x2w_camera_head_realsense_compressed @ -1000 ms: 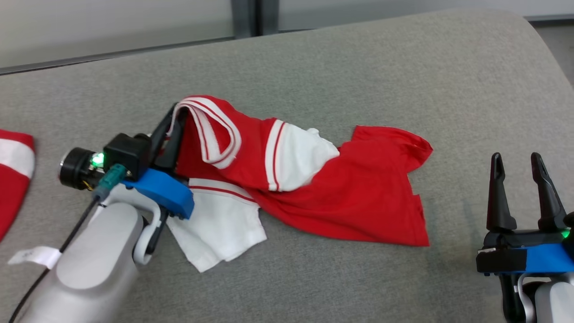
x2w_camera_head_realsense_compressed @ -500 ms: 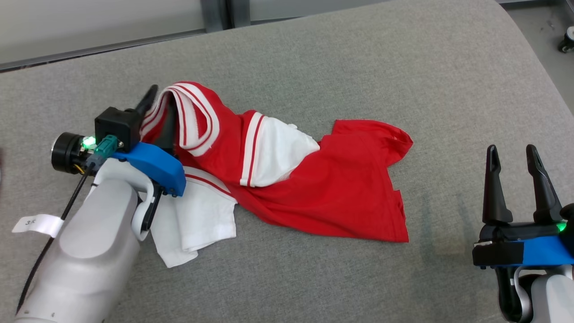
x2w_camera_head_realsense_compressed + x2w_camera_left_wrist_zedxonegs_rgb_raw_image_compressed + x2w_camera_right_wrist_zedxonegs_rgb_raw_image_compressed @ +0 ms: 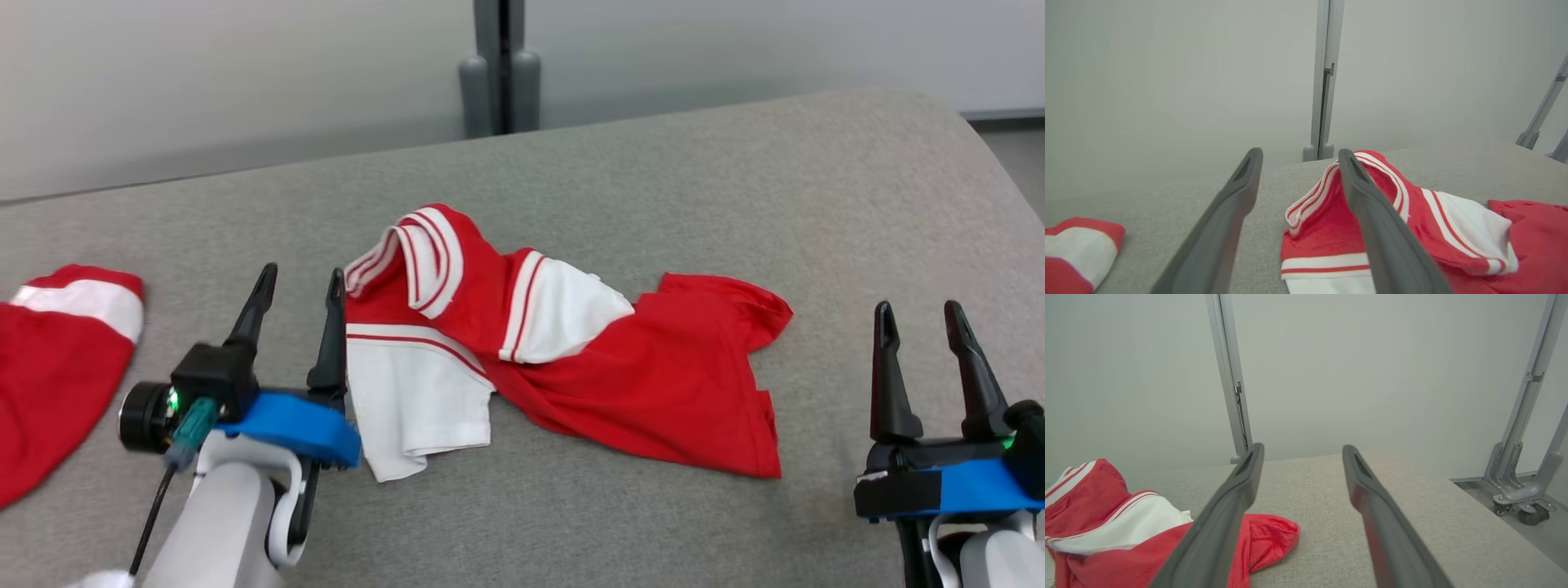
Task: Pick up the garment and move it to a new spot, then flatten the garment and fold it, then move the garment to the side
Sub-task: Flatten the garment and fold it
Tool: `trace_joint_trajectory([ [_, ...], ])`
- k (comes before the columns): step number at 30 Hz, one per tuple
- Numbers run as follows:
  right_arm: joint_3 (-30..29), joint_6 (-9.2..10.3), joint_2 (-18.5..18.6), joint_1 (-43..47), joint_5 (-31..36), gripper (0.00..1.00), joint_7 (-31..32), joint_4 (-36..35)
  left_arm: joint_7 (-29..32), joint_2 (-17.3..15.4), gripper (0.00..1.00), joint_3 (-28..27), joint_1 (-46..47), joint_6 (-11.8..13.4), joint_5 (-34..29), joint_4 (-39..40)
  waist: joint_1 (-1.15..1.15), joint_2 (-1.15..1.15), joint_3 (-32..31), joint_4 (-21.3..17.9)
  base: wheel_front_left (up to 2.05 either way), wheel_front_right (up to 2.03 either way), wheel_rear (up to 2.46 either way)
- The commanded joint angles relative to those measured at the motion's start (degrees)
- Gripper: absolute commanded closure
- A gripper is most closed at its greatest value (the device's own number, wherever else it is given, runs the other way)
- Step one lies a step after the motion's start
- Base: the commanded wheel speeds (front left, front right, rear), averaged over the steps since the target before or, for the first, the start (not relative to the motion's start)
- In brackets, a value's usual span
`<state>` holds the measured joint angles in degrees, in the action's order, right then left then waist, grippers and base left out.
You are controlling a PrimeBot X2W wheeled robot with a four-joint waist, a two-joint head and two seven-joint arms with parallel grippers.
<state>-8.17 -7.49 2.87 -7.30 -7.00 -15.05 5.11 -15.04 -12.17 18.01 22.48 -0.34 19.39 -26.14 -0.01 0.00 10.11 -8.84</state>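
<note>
Both stand wide, empty: left end effector (image 3: 302, 272) just beside the crumpled garment (image 3: 620, 384), right end effector (image 3: 916, 308) well apart. Pulling one edge could bunch seemingly tucked-under layers.

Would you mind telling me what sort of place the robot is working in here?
Probably a lab or test room, not a home: bare pale wall panels joined by a grey metal post, a wheeled frame foot, and a grey fabric-covered surface with a red-and-white garment.
</note>
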Motion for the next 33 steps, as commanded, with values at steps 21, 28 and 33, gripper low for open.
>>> trace_joint_trajectory([
  [21, -0.3, -0.01, 0.0, 5.1, 1.1, 0.0, -0.2, 2.8, -0.2, 5.9, 0.0, -15.6, -22.0, -0.2, -10.0, 18.8, 0.01, 0.0, -6.1, 9.4, 0.0, 0.0, 0.0],
  [28, 0.4, -0.01, 0.0, 5.8, 2.7, 0.0, 1.6, 6.9, -0.2, 6.9, 0.0, -16.9, -21.9, -1.1, -11.3, 19.0, 0.01, 0.0, -6.5, 9.9, 0.0, 0.0, 0.0],
  [33, 0.5, -0.01, 0.0, 7.2, 4.0, 0.0, 3.6, 10.8, -0.2, 7.6, 0.0, -17.2, -20.9, -1.9, -12.0, 19.0, 0.01, 0.0, -6.0, 10.3, 0.0, 0.0, 0.0],
])
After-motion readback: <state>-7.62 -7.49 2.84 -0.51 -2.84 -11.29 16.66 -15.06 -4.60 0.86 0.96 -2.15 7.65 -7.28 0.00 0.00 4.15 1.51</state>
